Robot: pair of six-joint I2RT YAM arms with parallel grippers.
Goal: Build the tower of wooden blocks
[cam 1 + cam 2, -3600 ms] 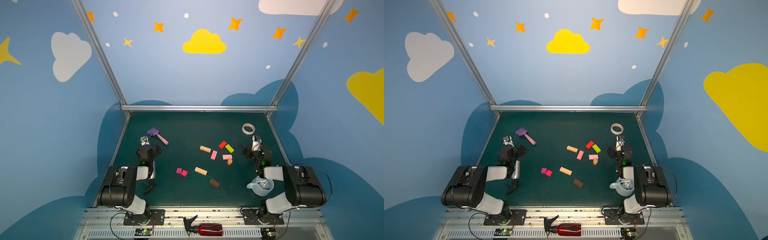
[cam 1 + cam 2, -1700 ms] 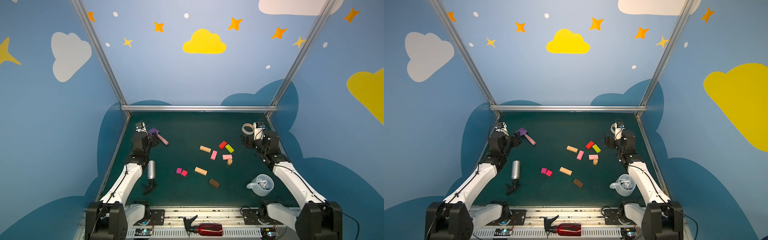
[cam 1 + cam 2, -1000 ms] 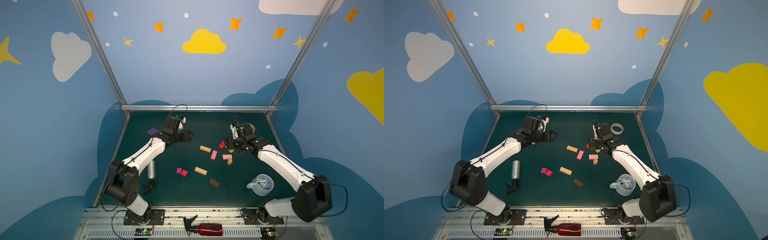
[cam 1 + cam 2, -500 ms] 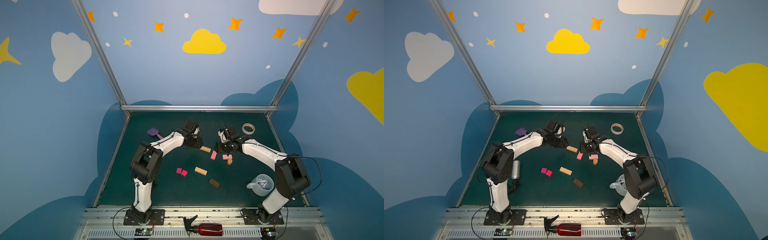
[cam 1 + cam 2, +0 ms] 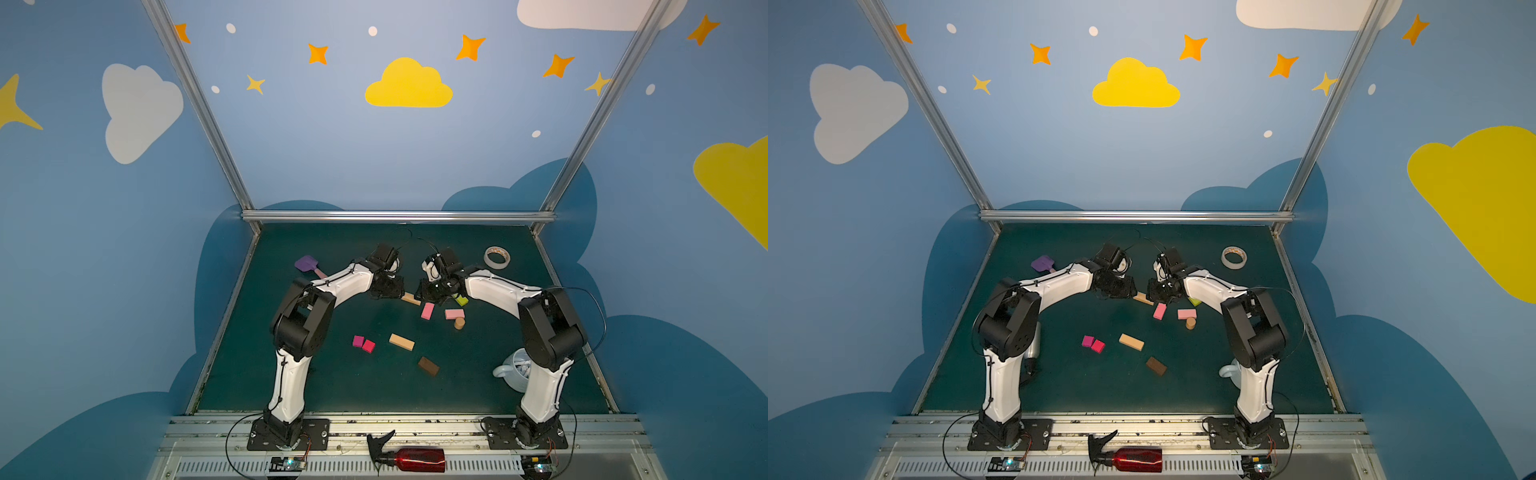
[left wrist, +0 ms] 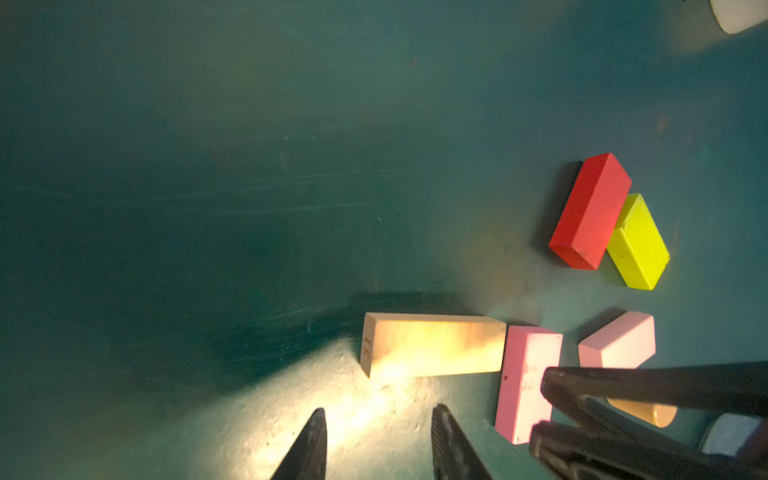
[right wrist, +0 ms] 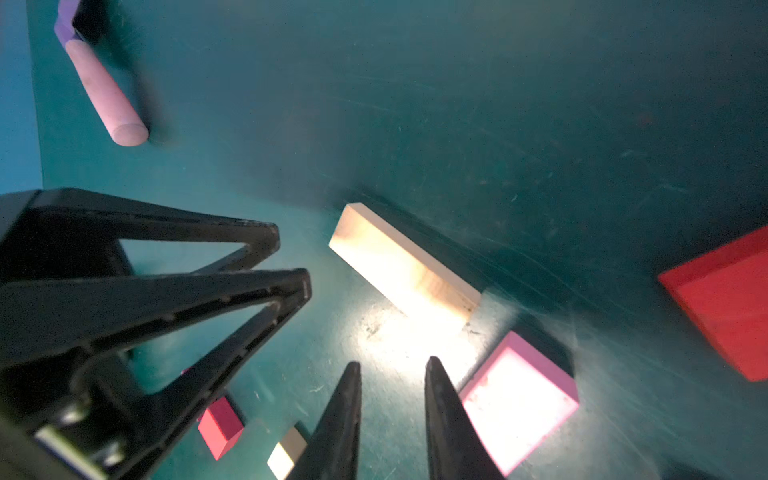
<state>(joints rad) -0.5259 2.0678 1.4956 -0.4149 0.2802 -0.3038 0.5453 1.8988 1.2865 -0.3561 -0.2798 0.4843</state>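
The wood blocks lie loose and flat on the green mat [image 5: 332, 395]; no tower is in view. A tan bar [image 5: 410, 298] [image 6: 432, 349] [image 7: 403, 266] lies between my two grippers. My left gripper [image 5: 395, 291] [image 6: 379, 415] is open just short of one end, with nothing between its fingers. My right gripper [image 5: 424, 293] [image 7: 392, 365] is narrowly open at the other end, also with nothing in it. Nearby are two pink bars [image 5: 427, 311] [image 5: 454, 313], a red bar [image 6: 590, 212], a lime bar [image 6: 638, 243], a tan cylinder [image 5: 459, 323], two magenta squares [image 5: 363, 343], another tan bar [image 5: 402, 341] and a brown bar [image 5: 428, 366].
A purple spatula [image 5: 306, 264] lies at the back left and a white tape roll [image 5: 497, 257] at the back right. A pale mug [image 5: 515, 374] stands by the right arm's base. A red spray bottle [image 5: 411, 457] lies on the front rail.
Both arms have swung in from the sides to meet at the far tan bar. Both pairs of jaws have narrowed. No block has moved.
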